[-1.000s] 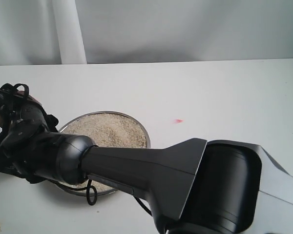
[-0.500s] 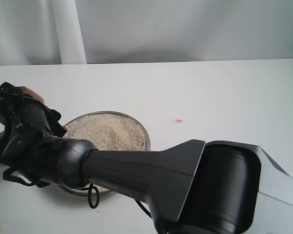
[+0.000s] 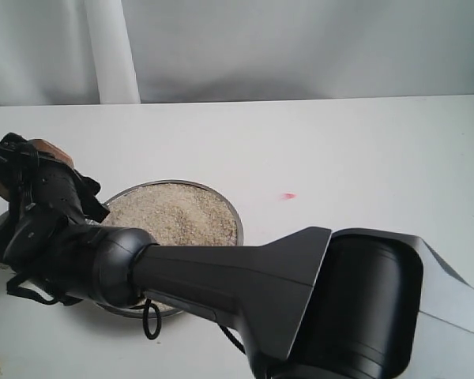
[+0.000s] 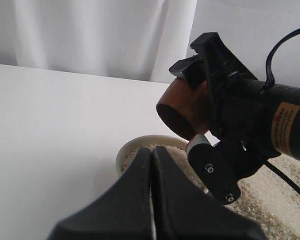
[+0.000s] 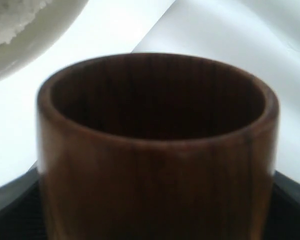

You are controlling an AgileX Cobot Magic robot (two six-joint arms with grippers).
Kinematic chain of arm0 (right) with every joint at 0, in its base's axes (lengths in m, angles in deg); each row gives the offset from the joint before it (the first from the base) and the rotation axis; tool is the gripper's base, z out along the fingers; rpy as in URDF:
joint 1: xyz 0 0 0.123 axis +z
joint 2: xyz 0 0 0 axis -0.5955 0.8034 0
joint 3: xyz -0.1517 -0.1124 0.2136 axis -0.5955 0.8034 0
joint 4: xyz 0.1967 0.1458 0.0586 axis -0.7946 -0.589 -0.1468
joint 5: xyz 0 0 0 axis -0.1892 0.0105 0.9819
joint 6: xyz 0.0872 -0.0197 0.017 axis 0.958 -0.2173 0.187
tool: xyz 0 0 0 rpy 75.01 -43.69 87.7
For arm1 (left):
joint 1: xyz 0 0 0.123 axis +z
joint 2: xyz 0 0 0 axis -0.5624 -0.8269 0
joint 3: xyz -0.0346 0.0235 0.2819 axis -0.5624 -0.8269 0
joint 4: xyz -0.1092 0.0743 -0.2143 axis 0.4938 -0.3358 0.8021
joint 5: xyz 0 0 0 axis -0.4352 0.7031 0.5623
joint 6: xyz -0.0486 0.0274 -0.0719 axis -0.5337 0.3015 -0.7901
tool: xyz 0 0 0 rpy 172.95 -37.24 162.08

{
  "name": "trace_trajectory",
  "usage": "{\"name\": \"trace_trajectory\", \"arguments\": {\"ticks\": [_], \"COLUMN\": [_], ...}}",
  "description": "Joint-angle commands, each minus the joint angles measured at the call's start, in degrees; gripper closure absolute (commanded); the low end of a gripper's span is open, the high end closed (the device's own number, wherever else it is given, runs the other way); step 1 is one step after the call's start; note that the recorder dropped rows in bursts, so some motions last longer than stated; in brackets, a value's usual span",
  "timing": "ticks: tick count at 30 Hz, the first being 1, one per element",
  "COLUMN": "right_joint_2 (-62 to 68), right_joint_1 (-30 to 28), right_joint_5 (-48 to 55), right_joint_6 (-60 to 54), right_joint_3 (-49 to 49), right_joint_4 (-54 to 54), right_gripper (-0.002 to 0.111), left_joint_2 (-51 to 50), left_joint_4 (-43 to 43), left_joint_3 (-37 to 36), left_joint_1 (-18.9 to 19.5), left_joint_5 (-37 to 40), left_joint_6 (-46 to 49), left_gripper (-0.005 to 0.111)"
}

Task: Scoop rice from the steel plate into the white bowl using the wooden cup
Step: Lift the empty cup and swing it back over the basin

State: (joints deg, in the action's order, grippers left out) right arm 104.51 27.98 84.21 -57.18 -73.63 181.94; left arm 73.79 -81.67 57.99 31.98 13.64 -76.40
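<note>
My right gripper reaches across to the far left and is shut on the wooden cup. In the left wrist view the cup lies tilted on its side above the steel plate, which holds rice. The right wrist view is filled by the cup; its inside is dark with no grains showing, and the plate's rim sits beyond it. The steel plate carries a wide bed of rice. My left gripper is shut and empty, just short of the plate.
The right arm's thick black link crosses the plate's near half and hides part of it in the exterior view. A small red mark lies on the white table. A white curtain hangs behind the table.
The right gripper has turned slightly, bringing the wooden cup into clearer view. Over the last half second it has barely moved.
</note>
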Motion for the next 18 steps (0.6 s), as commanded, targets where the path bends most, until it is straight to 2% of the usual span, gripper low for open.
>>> {"name": "trace_trajectory", "arguments": {"ticks": [1,7,11,18], "right_joint_2": [-1.83,-1.83,-1.95,-6.35], "right_joint_1": [0.03,0.03,0.03,-0.08], "right_joint_5": [1.01,1.35,2.68,-0.07], "right_joint_6": [0.27,7.15,18.5,28.88], "right_joint_3": [-0.25,-0.25,-0.25,-0.25], "right_joint_4": [1.05,1.05,1.05,-17.53], "right_gripper": [0.108,0.108,0.108,0.108], "left_joint_2": [-0.01,-0.01,-0.01,-0.01], "left_joint_4": [-0.06,-0.06,-0.06,-0.06], "left_joint_3": [-0.11,-0.11,-0.11,-0.11], "left_joint_1": [-0.09,-0.09,-0.09,-0.09], "left_joint_5": [-0.41,-0.41,-0.41,-0.41], "left_joint_6": [-0.25,-0.25,-0.25,-0.25], "left_gripper": [0.107,0.107,0.107,0.107]}}
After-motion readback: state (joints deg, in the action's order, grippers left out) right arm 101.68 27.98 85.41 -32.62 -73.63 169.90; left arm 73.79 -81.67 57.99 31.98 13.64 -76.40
